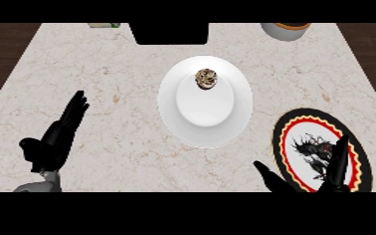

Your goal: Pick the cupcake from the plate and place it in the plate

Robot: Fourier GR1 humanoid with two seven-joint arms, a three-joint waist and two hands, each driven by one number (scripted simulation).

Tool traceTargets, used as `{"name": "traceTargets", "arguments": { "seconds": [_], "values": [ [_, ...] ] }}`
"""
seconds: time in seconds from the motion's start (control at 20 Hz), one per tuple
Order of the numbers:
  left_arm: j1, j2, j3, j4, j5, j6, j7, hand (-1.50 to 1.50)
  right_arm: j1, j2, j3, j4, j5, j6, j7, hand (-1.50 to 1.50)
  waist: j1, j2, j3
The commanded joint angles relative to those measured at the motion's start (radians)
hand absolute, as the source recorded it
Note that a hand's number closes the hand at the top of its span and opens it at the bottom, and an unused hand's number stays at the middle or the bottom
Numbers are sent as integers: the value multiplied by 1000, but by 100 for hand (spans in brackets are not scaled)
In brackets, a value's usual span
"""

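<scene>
The marble surface (88, 79) carries a white plate (206, 124) in the middle and a black-rimmed plate (290, 129) at lower right. Left hand (55, 139) sits at lower left, fingers straight and together, holding nothing. Right hand (323, 174) hangs over the black-rimmed plate, thumb and fingers spread, empty too. The cupcake (206, 78) sits on the white plate's far part, well apart from both hands.

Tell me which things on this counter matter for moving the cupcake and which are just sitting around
For the job: cupcake; white plate it sits on; patterned plate at lower right; right hand over that plate, fingers straight; left hand at lower left, resting open.

Lying about: black box at the far edge; white bowl at far right; small green item at far left.
</scene>
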Motion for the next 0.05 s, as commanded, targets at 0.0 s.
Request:
{"name": "traceTargets", "arguments": {
  "seconds": [0.0],
  "values": [
    [5,-37,-19,1,-21,28,-12,0,59,-47,-35,-29,-185,0,-182,-150,-5,-1,1]
  ]
}}
